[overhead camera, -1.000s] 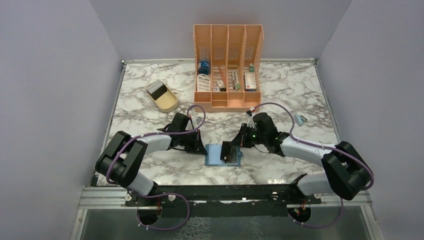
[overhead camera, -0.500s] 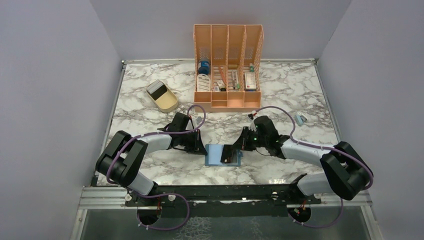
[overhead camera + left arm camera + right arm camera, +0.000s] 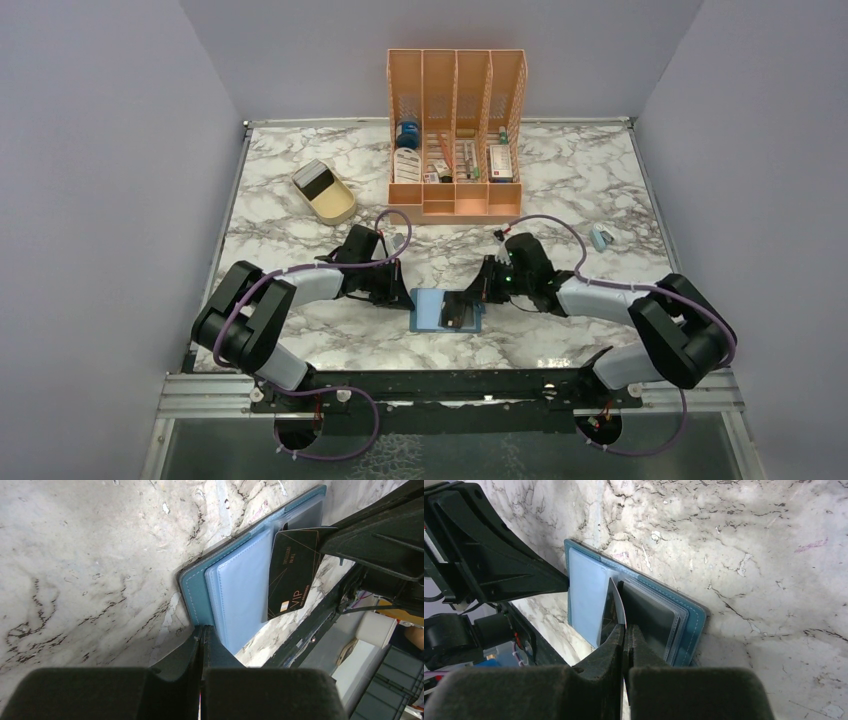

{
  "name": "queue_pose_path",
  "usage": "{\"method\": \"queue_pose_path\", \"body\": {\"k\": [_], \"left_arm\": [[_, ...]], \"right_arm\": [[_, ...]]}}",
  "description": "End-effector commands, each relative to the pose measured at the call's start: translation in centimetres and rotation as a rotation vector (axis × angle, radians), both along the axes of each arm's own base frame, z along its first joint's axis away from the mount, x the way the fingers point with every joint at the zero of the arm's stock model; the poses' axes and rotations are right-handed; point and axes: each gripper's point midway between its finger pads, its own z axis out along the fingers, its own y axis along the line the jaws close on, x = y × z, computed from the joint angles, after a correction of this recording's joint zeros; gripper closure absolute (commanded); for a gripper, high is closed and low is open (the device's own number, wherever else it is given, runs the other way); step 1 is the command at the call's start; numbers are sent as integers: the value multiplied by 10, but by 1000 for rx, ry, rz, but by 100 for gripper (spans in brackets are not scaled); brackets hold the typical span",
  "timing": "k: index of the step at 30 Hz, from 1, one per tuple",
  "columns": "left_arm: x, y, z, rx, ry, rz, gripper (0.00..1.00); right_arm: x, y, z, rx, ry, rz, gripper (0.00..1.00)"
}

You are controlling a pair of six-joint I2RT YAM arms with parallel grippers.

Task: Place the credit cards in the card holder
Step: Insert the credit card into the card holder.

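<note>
Blue card holder (image 3: 428, 310) lies open on the marble table (image 3: 330, 340), left gripper (image 3: 401, 297) at its left edge, right gripper (image 3: 470, 300) at its right side, dark card (image 3: 455, 309) over its right half.

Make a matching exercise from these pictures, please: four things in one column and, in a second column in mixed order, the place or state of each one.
Things
1. teal-blue folding card holder
2. black card with gold lettering
3. orange slotted desk organiser
4. shallow beige tray

Places or states
A. pinched in the shut right gripper
B. standing at the far side of the marble table, in the middle
C. lying open, near the arms' bases
D. on the far left part of the table

Pairs: 1-C, 2-A, 3-B, 4-D
</note>
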Motion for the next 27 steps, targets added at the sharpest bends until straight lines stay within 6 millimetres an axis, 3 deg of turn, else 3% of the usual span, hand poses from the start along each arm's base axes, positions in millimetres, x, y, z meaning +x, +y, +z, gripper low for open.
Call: {"method": "queue_pose_path", "body": {"k": [1,27], "left_arm": [[-4,14,-22,105,11,2,100],[-5,9,-20,93,12,-8,100]], "right_arm": [[-1,1,-6,4,8,14,99],[12,17,-11,7,21,57,99]]}}
